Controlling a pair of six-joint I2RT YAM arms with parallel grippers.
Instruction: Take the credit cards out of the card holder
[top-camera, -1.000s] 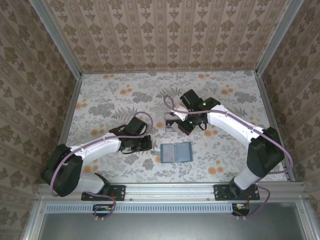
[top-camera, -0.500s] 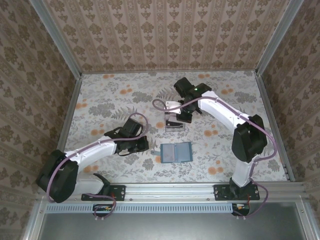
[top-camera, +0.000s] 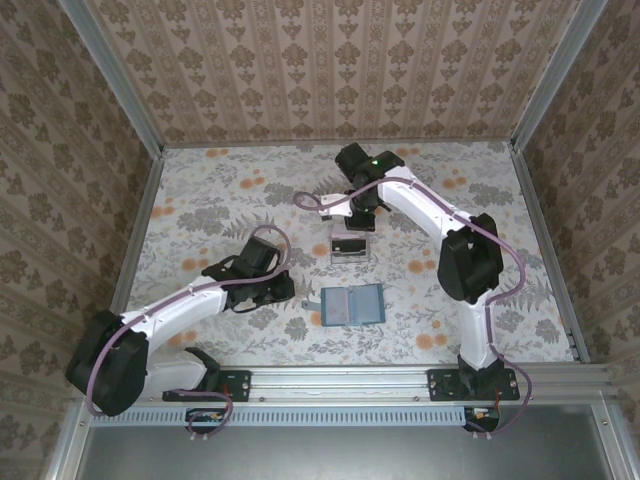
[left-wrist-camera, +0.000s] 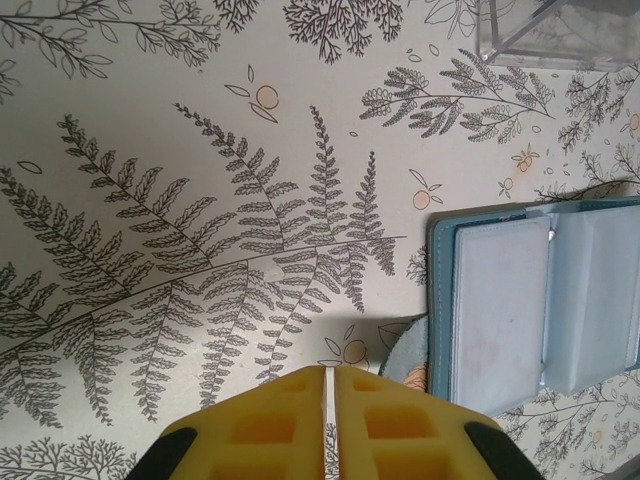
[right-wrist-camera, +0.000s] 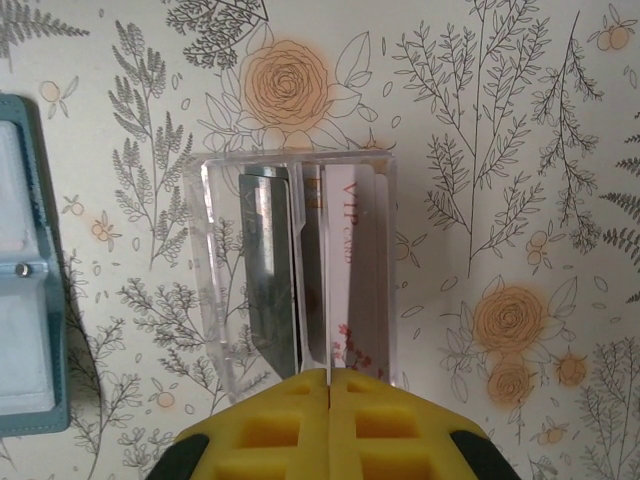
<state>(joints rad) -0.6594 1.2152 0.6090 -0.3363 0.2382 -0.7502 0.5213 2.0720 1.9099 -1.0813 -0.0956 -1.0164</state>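
- Floral-print tabletop (top-camera: 200, 200) walled in by brown damask-patterned panels (top-camera: 330, 70), two white arms reaching in from the near edge.
- Over on the left, the left gripper (top-camera: 272, 287) sits low above bare table, well short of the wallet. On its wrist camera the yellow fingers (left-wrist-camera: 290, 425) are slightly apart, with nothing between them.
- Just to its right lies the small teal bifold card holder (top-camera: 350, 305), open like a book and flat on the table, pale pockets facing up (left-wrist-camera: 500, 310).
- Beyond it, apart from it, stands the clear plastic tray (top-camera: 350, 247). The right wrist view looks straight down into it (right-wrist-camera: 210, 270): a pale pinkish-white credit card marked "VIP" (right-wrist-camera: 355, 260) stands on edge in the right slot, and a dark, shiny card (right-wrist-camera: 268, 270) in the left slot.
- The right gripper (top-camera: 360, 218) hangs just past the tray's far side, its yellow fingers (right-wrist-camera: 370, 430) closed tight on nothing.
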